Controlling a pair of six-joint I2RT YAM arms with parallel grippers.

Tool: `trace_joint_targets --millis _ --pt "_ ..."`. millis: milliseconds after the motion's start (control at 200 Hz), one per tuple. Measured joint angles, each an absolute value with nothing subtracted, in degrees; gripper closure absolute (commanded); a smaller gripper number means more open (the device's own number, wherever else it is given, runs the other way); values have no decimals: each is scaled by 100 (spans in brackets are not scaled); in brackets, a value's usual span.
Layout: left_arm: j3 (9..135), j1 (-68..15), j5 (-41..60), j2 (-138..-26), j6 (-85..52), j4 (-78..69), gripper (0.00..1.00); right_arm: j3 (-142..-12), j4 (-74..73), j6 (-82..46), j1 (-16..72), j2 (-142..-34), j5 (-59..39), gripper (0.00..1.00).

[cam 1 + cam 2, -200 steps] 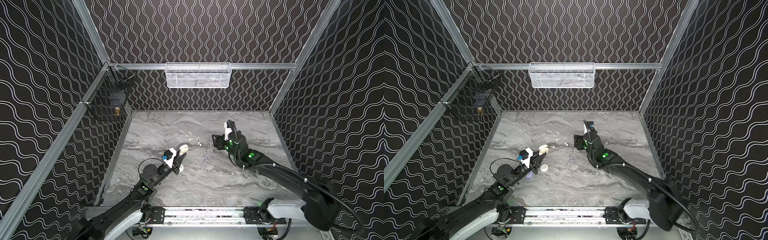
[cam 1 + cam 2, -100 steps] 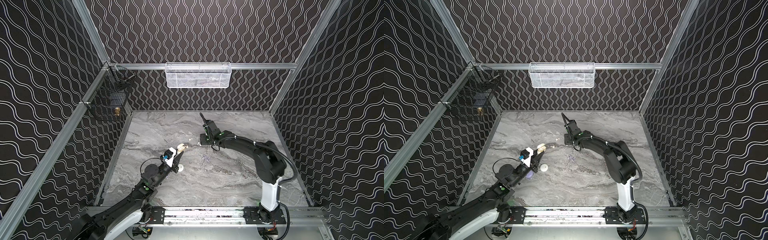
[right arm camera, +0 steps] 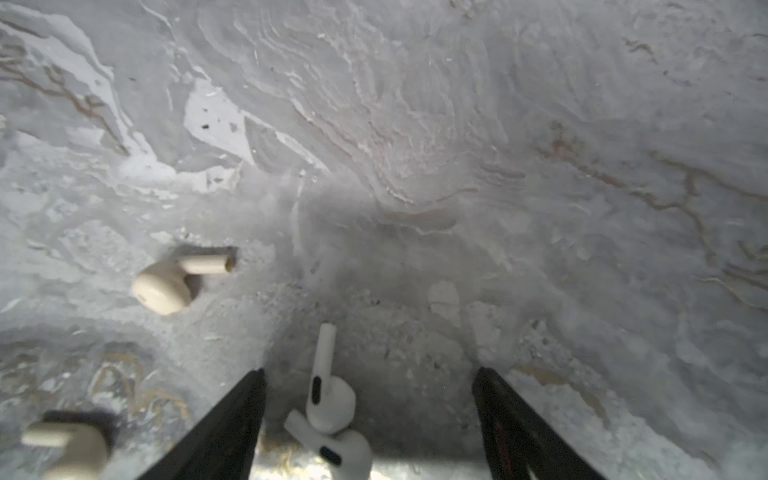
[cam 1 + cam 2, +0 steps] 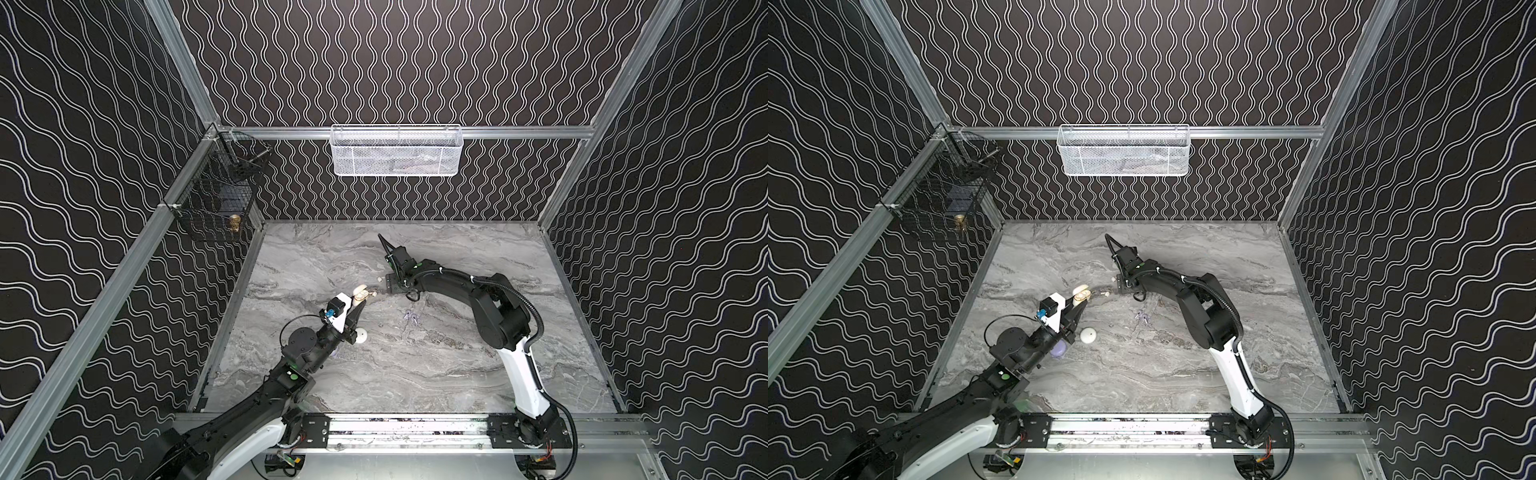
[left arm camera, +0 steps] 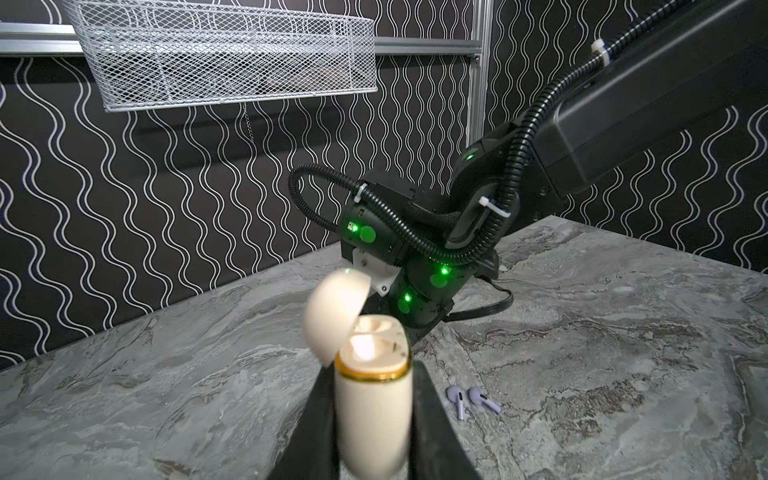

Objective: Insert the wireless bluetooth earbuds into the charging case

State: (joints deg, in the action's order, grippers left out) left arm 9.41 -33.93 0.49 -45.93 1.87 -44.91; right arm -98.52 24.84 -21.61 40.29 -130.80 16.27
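My right end effector (image 3: 370, 374) stands open astride two white earbuds (image 3: 328, 403), lower centre of the frame, seemingly touching each other. They look light and slick, so I'd pinch one stem. My left end effector (image 5: 374, 370) grips the open charging case (image 5: 372, 419).

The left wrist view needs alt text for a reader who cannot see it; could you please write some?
The left hand grips a cream charging case upright, its lid open. Two lilac earbuds lie nearby on the grey marble table, and the right arm, lit with green lights, reaches down behind.
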Motion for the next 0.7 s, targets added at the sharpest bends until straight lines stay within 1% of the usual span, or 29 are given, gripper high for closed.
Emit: trace_joint_targets --millis 155,480,701 --pt "941 -3393 47 -4602 187 -4488 100 -9815 2484 -2182 4040 -13072 1789 20" --pt "943 -3393 27 -4569 187 -4414 100 -8799 2353 -2137 4038 -12409 2097 21" --pt "943 -3393 10 -4517 187 -4348 100 -8357 2244 -2095 3922 -12112 2158 26"
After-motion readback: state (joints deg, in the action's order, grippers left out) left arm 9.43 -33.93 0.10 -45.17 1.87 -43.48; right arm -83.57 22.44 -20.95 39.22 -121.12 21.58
